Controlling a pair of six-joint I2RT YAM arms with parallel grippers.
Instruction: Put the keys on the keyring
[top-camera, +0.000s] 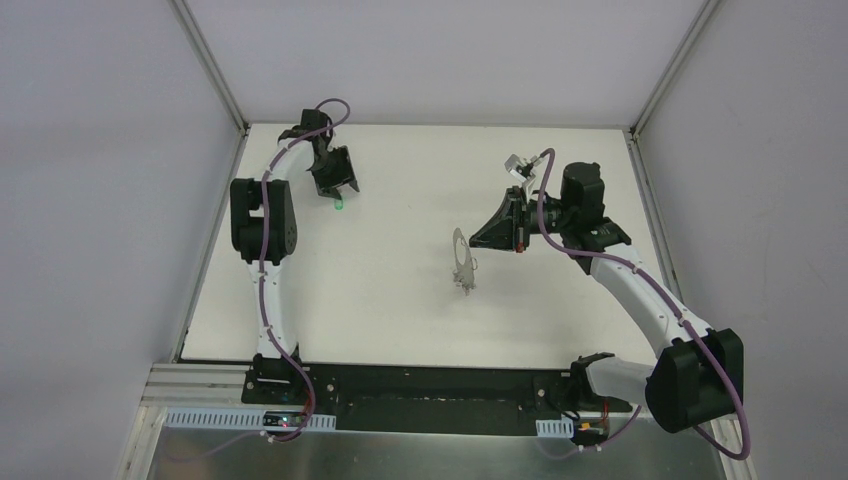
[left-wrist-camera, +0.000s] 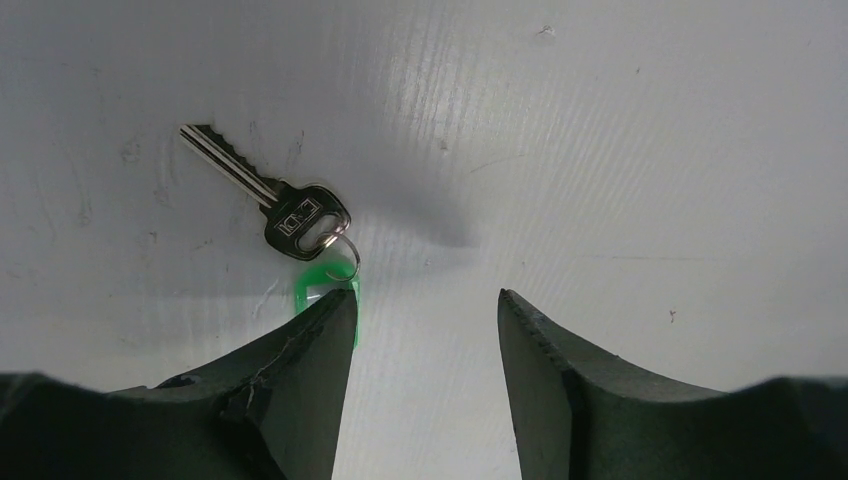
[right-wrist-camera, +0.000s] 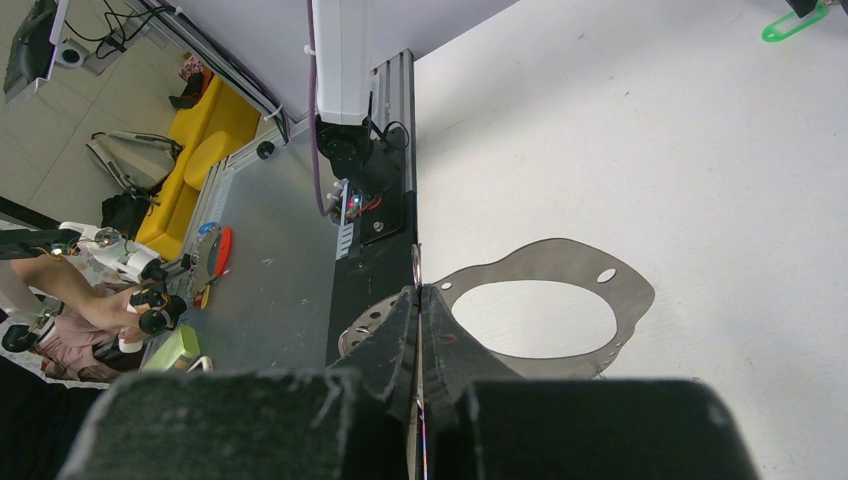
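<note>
The key (left-wrist-camera: 300, 215) lies flat on the white table: a silver blade and dark head, joined by a small split ring to a bright green plastic tag (left-wrist-camera: 322, 283). My left gripper (left-wrist-camera: 425, 300) hovers open just over it, and its left finger (left-wrist-camera: 300, 370) covers part of the tag. From above, the left gripper (top-camera: 337, 188) is at the far left, with the green tag (top-camera: 340, 205) just below it. My right gripper (top-camera: 480, 240) is shut on the keyring (top-camera: 461, 256) and holds it mid-table. The ring's wire (right-wrist-camera: 417, 265) shows edge-on at the shut fingertips (right-wrist-camera: 412, 305).
A flat grey outline with an oval opening (right-wrist-camera: 560, 262) hangs at the right fingertips; it is metal. The green tag (right-wrist-camera: 795, 22) is far off. A black base strip (top-camera: 430, 390) and metal rail run along the near edge.
</note>
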